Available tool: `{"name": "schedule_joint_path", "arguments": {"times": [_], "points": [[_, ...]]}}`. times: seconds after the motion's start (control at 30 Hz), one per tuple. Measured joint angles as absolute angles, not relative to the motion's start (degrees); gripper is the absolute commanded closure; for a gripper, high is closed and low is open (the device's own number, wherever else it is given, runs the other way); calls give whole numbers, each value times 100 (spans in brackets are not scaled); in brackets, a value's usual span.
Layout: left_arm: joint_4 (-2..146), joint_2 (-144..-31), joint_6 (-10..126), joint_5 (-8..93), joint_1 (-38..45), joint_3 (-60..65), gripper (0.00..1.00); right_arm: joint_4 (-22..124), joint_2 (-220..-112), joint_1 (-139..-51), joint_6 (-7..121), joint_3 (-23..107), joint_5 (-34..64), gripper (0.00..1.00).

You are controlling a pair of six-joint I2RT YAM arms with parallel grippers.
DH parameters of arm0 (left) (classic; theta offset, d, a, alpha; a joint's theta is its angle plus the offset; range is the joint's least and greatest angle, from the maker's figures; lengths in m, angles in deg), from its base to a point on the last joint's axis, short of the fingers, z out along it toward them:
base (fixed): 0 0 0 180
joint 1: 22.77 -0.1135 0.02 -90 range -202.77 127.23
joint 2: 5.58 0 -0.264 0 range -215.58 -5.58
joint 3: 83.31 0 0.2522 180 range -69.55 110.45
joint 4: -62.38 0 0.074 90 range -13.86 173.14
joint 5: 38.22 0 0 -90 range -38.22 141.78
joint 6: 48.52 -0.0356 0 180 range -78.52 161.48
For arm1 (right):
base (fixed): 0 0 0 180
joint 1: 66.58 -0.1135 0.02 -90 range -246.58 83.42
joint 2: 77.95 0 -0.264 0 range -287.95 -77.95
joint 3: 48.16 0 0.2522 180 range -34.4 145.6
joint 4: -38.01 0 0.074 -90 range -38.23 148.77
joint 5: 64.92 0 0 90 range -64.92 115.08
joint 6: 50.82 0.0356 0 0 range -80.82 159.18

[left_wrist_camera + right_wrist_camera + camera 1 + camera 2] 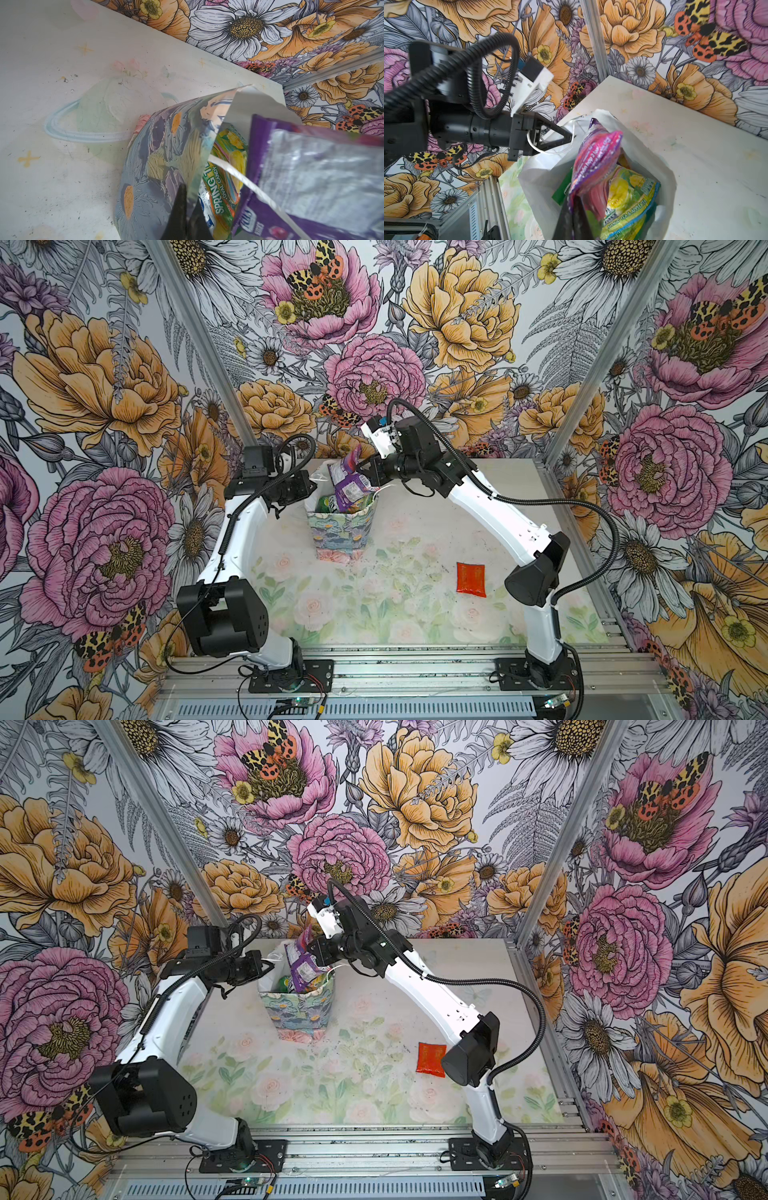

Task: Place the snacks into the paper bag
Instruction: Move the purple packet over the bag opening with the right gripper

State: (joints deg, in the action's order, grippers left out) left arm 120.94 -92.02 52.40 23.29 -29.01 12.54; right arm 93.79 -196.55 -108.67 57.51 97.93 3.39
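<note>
Likely light and slippery, the purple packet (593,158) hangs pinched in the right end effector (574,209); the left end effector (188,214) clamps the rim of the flimsy paper bag (149,166).

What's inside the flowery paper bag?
A purple packet pokes out of the paper bag, pinched by the right gripper. Beside it: a yellow-green packet and part of a green packet. Anything deeper is covered.
</note>
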Motion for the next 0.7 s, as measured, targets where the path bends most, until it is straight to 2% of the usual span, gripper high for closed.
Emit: {"name": "schedule_joint_path", "arguments": {"times": [0.7], "points": [[12107, -9202, 5240, 2329, -2901, 1254, 100, 9571, -20545, -10932, 5969, 10722, -203, 100]]}}
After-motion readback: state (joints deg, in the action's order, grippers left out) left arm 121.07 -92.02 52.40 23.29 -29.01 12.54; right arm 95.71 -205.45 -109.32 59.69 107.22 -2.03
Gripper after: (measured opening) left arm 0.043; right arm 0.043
